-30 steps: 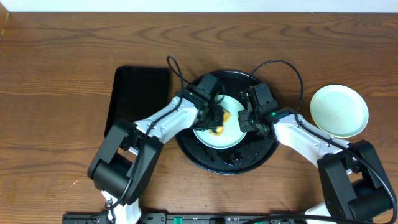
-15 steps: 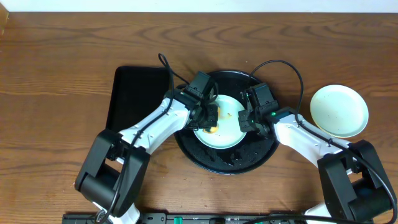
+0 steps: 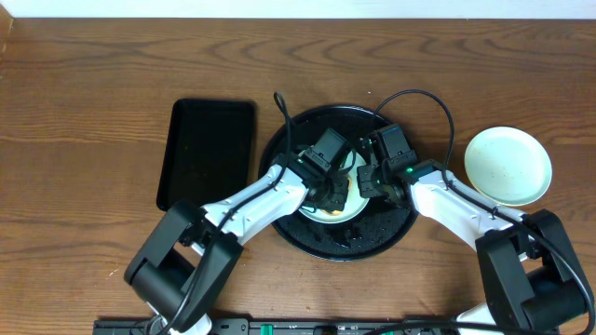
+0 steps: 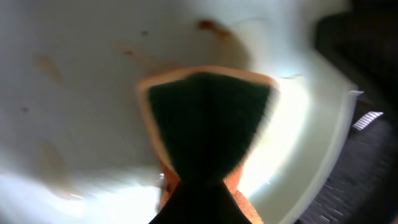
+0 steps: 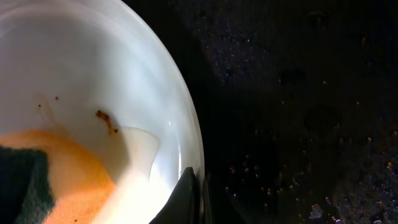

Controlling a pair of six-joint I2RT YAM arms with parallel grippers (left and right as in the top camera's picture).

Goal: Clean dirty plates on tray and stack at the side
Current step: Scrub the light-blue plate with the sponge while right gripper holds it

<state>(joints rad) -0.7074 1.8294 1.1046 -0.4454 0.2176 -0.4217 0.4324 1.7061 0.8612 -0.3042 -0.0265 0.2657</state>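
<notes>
While the left gripper (image 3: 328,191) hangs over the round black tray (image 3: 307,237), its jaws are pinched together on a sponge (image 4: 205,118), orange with a dark green scouring face. The sponge is pressed onto a pale plate (image 5: 93,62) that lies inside the tray. Seen from the left wrist, the sponge sits near the plate's rim, and brown smears (image 4: 211,26) mark the plate surface above it and off to its left. The right gripper (image 5: 194,190) is clamped on the right edge of the same plate, one finger inside the rim and one outside. From the right wrist, a small brown streak shows on the plate just above the sponge's orange side. A second pale aqua plate (image 3: 507,166) rests on the table (image 3: 93,74), well apart to the right of the tray. A rectangular black tray (image 3: 205,154) lies just beside the round tray on its left.
</notes>
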